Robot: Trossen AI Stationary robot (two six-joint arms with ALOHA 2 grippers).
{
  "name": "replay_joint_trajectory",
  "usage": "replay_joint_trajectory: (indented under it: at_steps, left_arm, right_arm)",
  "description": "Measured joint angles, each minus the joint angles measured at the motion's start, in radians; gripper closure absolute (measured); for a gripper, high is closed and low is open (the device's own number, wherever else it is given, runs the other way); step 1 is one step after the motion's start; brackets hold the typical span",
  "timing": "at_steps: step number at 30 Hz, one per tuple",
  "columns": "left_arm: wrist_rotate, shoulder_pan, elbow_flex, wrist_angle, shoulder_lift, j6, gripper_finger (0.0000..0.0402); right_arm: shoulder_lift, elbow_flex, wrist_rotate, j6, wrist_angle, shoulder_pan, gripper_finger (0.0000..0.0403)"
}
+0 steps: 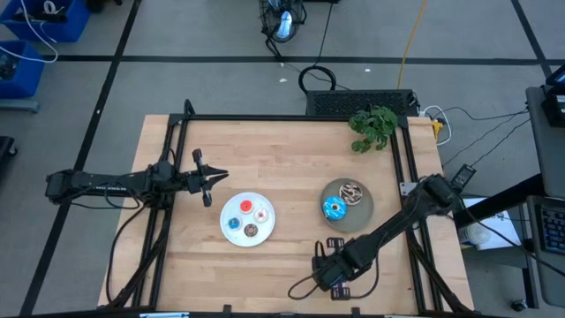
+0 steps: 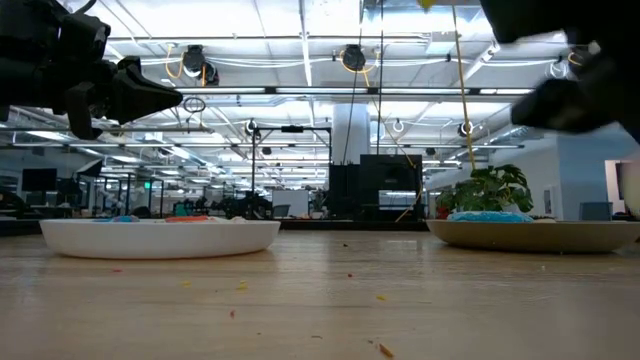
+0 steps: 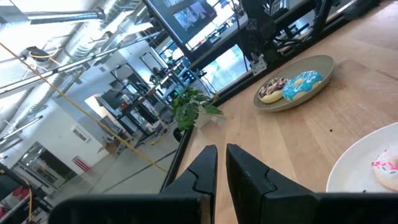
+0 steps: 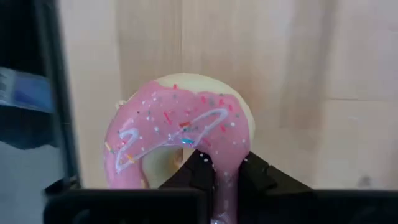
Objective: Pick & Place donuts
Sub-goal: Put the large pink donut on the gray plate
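A pink sprinkled donut point(image 4: 180, 134) sits between the fingers of my right gripper point(image 4: 225, 167), which hovers near the table's near edge point(image 1: 323, 260) and hides the donut from above. A grey plate point(image 1: 360, 215) holds a blue donut point(image 1: 334, 208) and a brown sprinkled donut point(image 1: 353, 190). On the white plate point(image 1: 231, 237) lie four tiny donuts: red point(image 1: 245, 207), pink-white point(image 1: 262, 213), blue point(image 1: 233, 223), brown point(image 1: 251, 230). My left gripper point(image 1: 222, 176) is shut and empty, raised off the table just left of the white plate. My right gripper pinches the pink donut's ring point(image 4: 225, 177) on the side nearest the wrist, with one finger point(image 4: 198, 167) in the hole and the other point(image 4: 256, 173) outside. The donut's iced face is turned toward the wrist camera. I cannot tell whether it rests on the table.
A potted plant point(image 1: 372, 125) and a black box point(image 1: 357, 102) stand at the far right of the table. Black frame rails point(image 1: 172, 168) run along the left and right sides. Bare wood lies between the two plates and along the near edge.
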Motion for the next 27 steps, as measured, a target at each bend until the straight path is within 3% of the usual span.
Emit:
replay_joint_trajectory:
  at_steps: [7,14,27]
  left_arm:
    - [0.000,0.000,0.000,0.000,0.000,0.000,0.0360]
    - [0.000,0.000,0.000,0.000,0.000,0.000,0.0360]
    - [-0.001,0.000,0.000,0.000,0.000,0.003,0.0360]
  right_arm:
    - [-0.201,0.001,0.013,0.053,-0.099,-0.041,0.0395]
    - [-0.390,0.002,0.109,0.140,-0.198,-0.081,0.0395]
    - [-0.487,0.003,0.062,0.161,-0.378,-0.152,0.0396]
